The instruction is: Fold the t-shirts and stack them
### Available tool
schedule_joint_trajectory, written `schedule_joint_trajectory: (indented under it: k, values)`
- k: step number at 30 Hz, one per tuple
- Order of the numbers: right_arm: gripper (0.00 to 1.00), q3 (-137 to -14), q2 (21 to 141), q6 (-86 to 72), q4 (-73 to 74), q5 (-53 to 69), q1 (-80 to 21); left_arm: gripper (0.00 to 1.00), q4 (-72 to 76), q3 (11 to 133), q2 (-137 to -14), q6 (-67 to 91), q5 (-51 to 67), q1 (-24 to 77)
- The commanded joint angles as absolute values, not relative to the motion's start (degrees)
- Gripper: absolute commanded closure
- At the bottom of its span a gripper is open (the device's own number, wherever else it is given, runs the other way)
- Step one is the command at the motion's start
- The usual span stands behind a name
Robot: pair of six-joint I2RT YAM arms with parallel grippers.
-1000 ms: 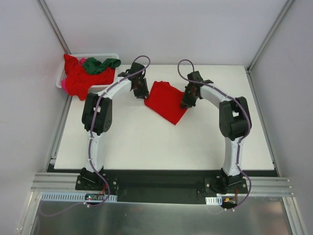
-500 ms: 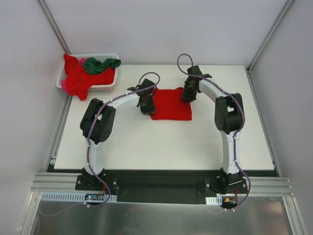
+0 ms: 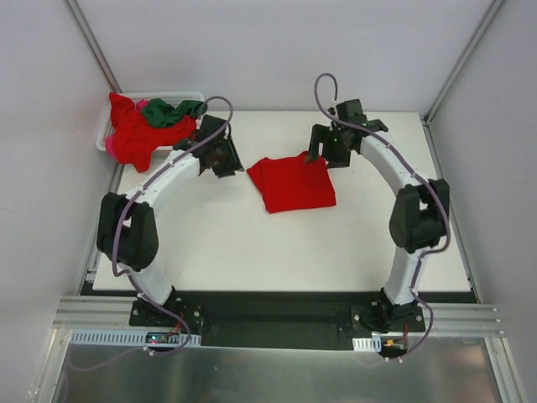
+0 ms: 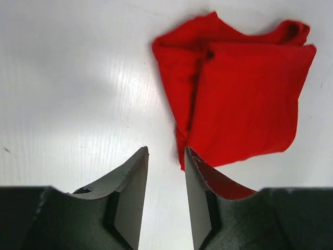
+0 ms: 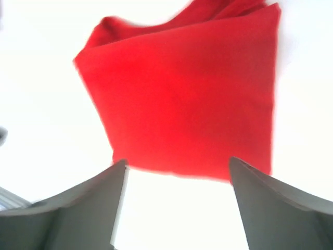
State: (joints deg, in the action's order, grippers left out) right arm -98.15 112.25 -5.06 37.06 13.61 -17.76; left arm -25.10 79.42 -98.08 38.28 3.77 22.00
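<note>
Red t-shirt (image 3: 292,183) folded on the table (image 3: 252,243), nothing holding it.
Left gripper (image 4: 165,152) shows a narrow gap and grips nothing; right gripper (image 5: 178,162) is spread wide and looks empty too, though its view is blurry. The t-shirt lies roughly between them. In the far-left corner, red shirts (image 3: 130,138) and a green one (image 3: 172,110) fill the white basket (image 3: 168,94).
</note>
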Motion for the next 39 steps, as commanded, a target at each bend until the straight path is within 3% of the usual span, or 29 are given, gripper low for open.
schedule_joint_trajectory:
  k: [1,9,18,27,32,34,39]
  values:
    - [0.13,-90.03,100.38,-4.83,35.86,18.02,-19.68,0.67,-24.00,78.22,-99.13,35.77,5.62,19.43]
    - [0.07,-81.65,99.40,-7.29,30.94,12.14,-20.48,0.70,-18.28,86.38,-111.87,38.67,6.16,18.46]
    - [0.08,-99.90,113.18,-11.33,31.81,9.14,-23.64,0.73,-16.70,97.90,-124.18,43.85,4.83,18.54]
    - [0.09,-104.33,119.53,-16.78,30.42,7.46,-27.07,0.73,-15.73,103.00,-129.99,46.32,7.12,18.54]
    - [0.09,-101.26,117.96,-17.93,28.92,9.49,-27.69,0.68,-15.73,102.31,-125.52,43.51,5.89,18.02]
    - [0.08,-99.94,116.20,-16.09,29.09,10.37,-27.69,0.58,-15.65,98.80,-120.87,40.19,5.45,16.88]
    - [0.08,-93.27,109.61,-13.10,30.50,11.16,-27.69,0.51,-15.21,87.40,-110.85,35.77,6.76,15.29]
